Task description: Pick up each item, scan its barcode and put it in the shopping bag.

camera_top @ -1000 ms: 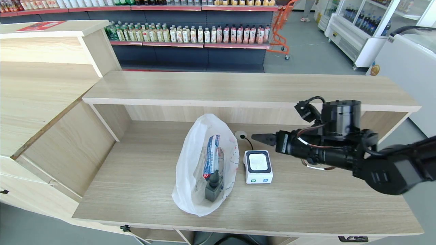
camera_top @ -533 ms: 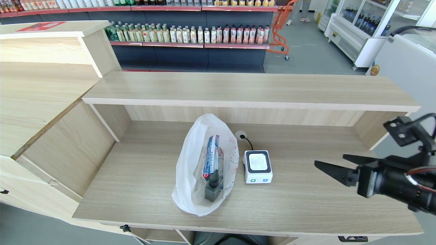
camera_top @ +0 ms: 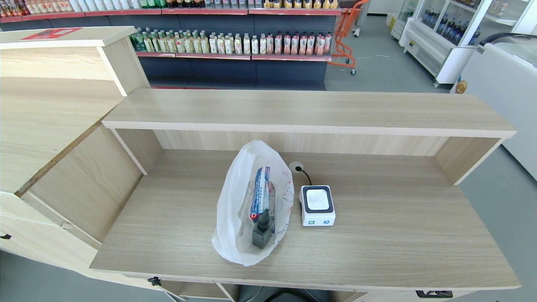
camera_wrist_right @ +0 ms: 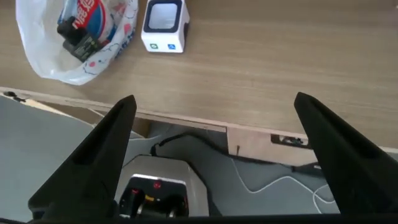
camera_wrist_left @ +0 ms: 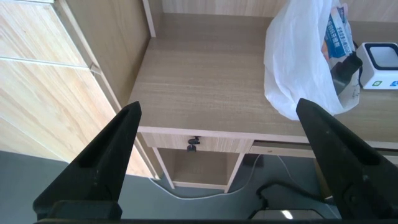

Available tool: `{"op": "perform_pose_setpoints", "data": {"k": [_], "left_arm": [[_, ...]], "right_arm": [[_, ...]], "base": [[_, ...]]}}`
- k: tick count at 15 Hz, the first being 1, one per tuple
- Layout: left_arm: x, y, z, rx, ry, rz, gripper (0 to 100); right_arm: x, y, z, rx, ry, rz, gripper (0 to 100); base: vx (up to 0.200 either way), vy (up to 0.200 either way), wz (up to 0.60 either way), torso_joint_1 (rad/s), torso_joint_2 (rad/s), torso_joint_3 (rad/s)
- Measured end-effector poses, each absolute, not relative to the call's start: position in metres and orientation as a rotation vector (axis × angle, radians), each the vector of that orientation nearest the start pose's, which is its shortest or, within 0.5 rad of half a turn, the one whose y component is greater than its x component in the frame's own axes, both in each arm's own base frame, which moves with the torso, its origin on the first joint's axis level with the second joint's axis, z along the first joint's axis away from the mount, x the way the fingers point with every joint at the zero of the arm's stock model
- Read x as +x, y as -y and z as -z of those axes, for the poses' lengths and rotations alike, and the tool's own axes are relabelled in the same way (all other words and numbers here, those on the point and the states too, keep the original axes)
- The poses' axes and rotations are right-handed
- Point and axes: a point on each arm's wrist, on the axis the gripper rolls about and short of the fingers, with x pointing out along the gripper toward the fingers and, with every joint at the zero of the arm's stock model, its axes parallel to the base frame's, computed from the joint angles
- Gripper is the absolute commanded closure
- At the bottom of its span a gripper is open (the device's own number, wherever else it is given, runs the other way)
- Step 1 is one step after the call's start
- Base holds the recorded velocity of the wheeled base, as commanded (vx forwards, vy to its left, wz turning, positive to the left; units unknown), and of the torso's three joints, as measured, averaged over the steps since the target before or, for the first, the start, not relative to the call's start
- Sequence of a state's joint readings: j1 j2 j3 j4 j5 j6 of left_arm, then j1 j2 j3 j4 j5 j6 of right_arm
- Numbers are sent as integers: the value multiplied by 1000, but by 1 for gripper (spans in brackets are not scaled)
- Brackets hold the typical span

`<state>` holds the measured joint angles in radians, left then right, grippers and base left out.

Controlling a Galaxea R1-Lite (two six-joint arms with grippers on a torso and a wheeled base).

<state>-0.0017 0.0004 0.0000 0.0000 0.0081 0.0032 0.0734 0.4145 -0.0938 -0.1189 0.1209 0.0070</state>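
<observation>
The white shopping bag (camera_top: 235,226) lies in the middle of the tabletop (camera_top: 398,235). Inside it are a blue and white packet (camera_top: 260,191) and a dark grey item (camera_top: 263,233). The little white scanner (camera_top: 317,205) sits just beside the bag, on its right side. The left pincer (camera_wrist_left: 217,112) is wide open and holds nothing. The right pincer (camera_wrist_right: 214,102) is wide open and empty too. Both hang out past the near edge of the tabletop.
</observation>
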Motion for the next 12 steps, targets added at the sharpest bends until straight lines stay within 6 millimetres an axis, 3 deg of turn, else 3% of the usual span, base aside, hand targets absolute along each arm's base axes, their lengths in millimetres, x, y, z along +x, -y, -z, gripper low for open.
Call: {"op": "perform_pose_setpoints", "data": {"k": [3,7,8,12], "left_arm": [[-23,0,-75,3,0,-6,0],[-23,0,-75,3,0,-7,0],[-23,0,-75,3,0,-6,0],[-23,0,-75,3,0,-6,0]], "right_arm": [[-13,-2,-90,-6,-94,-98,0],[-21,-1,-78,-19,-5,-25,0],[-22,-1,-78,-35,1,-19,100],[-23,-1,-77,-65,15,-13,100]], "base": [[0,0,0,0,0,0],[0,0,0,0,0,0],[0,0,0,0,0,0],[0,0,0,0,0,0]]}}
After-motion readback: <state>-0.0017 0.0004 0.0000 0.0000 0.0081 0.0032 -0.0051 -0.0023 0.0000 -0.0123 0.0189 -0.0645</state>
